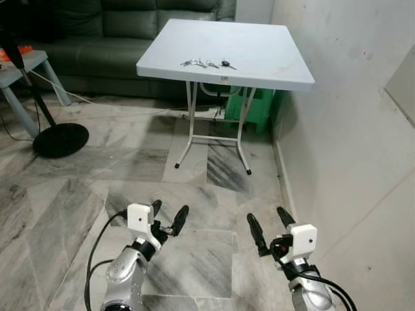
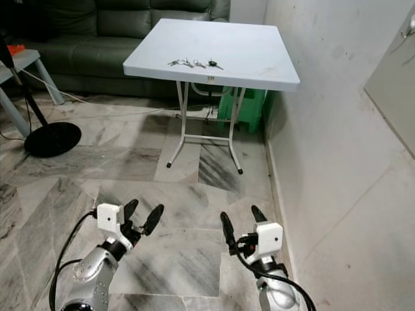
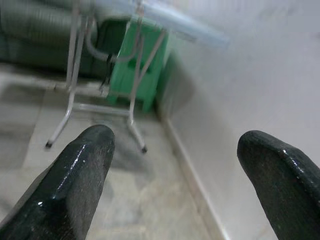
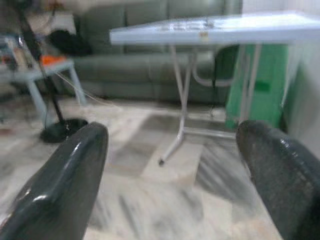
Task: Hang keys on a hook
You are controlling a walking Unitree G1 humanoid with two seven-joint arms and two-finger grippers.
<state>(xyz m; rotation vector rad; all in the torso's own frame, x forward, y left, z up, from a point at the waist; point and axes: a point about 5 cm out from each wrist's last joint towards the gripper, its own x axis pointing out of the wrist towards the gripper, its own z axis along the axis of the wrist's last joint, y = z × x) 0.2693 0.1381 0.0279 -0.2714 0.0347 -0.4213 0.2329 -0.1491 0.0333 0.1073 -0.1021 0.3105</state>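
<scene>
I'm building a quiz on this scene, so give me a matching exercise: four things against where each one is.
Things:
1. keys
2. green stool
3. sofa
4. fan base

Places:
A. on the floor, left of the table
B. under the table, by the wall
C. on the white table, near its front edge
D. behind the table

Pairs: 1-C, 2-B, 3-D, 4-A

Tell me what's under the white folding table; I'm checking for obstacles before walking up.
Under the table: its white folding legs and a green plastic stool by the wall. The tabletop hides the stool's upper part.
</scene>
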